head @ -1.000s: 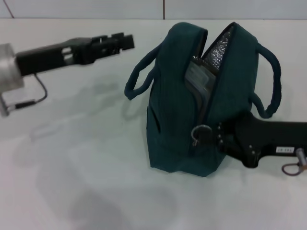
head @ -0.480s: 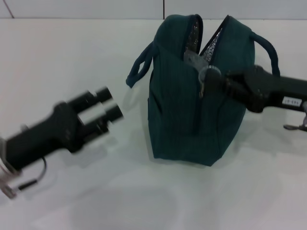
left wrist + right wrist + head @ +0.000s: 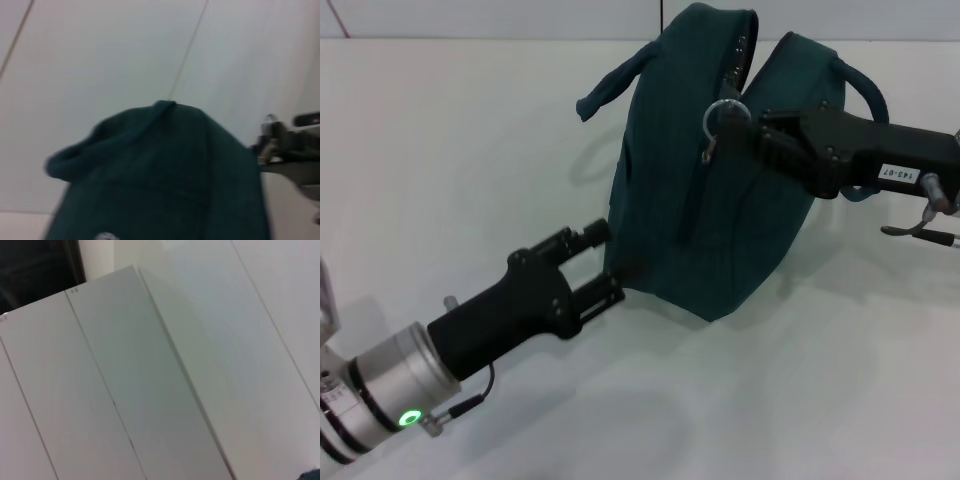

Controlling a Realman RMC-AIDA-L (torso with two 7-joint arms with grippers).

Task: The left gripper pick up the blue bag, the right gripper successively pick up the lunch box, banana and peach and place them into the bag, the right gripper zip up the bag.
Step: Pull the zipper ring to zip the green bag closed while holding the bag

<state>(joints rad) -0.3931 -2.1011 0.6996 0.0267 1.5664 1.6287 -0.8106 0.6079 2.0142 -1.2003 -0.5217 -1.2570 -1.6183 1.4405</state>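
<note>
The blue bag [image 3: 670,190] stands on the white table, its top seam open only in a narrow slit near the handles. My right gripper [image 3: 752,126] reaches in from the right, high on the bag, shut on the silver ring zipper pull [image 3: 720,115]. My left gripper [image 3: 605,265] is open at the bag's lower left side, its fingertips [image 3: 592,236] right at the fabric. The left wrist view shows the bag [image 3: 160,185] close up, with the right gripper [image 3: 280,145] beyond it. The lunch box, banana and peach are out of view.
One loop handle [image 3: 610,85] sticks out to the bag's left and another [image 3: 865,95] arches over the right arm. The white table [image 3: 470,150] runs back to a panelled wall [image 3: 150,365]. Cables [image 3: 920,215] hang off the right arm.
My right gripper has drawn the zipper pull up the bag, narrowing the opening. My left arm swung from the far left down to the bag's lower left side. The bag tilted.
</note>
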